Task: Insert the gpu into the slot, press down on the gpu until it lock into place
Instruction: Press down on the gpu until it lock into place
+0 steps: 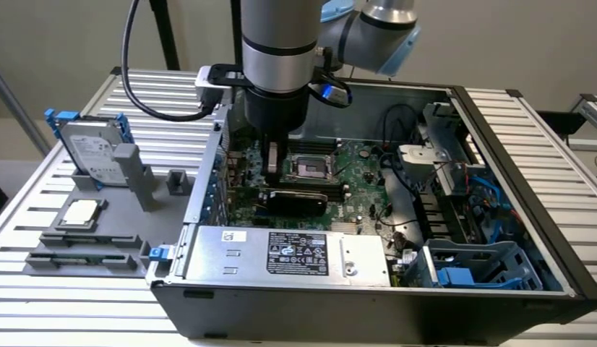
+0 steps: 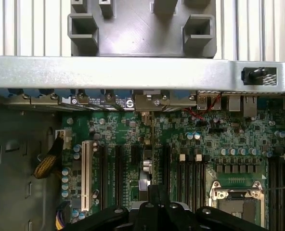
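Observation:
The gpu [image 1: 296, 200] stands on edge on the motherboard inside the open computer case, black-faced and running along the exterior view's left-right direction. From the wrist camera it shows edge-on as a thin line [image 2: 153, 149] leading from the rear brackets down to my fingers. My gripper [image 1: 272, 173] hangs straight down from the arm with its fingers shut together [image 2: 154, 190], right over the card's upper edge near one end. The tips do not pinch the card; whether they touch it I cannot tell. The slot is hidden beneath the card.
A grey labelled power-supply box [image 1: 289, 253] fills the case's near side. The silver processor socket [image 1: 308, 165] [image 2: 236, 195] lies just beyond the card, beside black memory strips [image 2: 190, 178]. A white connector [image 2: 86, 175], a blue drive cage [image 1: 472, 267] and cables crowd the case.

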`<state>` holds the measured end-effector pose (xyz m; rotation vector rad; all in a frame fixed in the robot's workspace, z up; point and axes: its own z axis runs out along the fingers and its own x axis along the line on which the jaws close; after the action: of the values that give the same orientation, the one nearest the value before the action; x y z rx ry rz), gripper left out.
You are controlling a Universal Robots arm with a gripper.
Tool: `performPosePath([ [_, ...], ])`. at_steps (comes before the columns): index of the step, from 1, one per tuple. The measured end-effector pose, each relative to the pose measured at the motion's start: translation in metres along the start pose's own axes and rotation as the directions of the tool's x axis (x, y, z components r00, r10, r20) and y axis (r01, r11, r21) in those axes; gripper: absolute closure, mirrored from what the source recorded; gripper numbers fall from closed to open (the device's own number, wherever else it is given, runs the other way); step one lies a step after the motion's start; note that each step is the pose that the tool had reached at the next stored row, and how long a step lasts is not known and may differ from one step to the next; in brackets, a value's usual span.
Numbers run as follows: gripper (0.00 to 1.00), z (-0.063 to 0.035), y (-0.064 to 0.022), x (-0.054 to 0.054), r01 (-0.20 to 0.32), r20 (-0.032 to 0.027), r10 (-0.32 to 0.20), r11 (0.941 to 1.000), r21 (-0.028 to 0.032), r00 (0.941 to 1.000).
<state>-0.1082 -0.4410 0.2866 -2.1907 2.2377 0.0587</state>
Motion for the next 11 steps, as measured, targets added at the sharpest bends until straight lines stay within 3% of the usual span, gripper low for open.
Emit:
performPosePath([
  [3, 0.89, 0.0001, 0.0032, 0.0001, 0.001, -0.0103, -0.001, 0.9999, -0.0136, 0.9999],
  [5, 0.89, 0.0002, 0.0045, 0.0001, 0.003, -0.0155, -0.003, 0.9996, -0.0269, 0.9999],
  [11, 0.89, 0.0001, 0.0096, 0.0002, 0.004, -0.0174, -0.005, 0.9975, -0.0707, 0.9998],
])
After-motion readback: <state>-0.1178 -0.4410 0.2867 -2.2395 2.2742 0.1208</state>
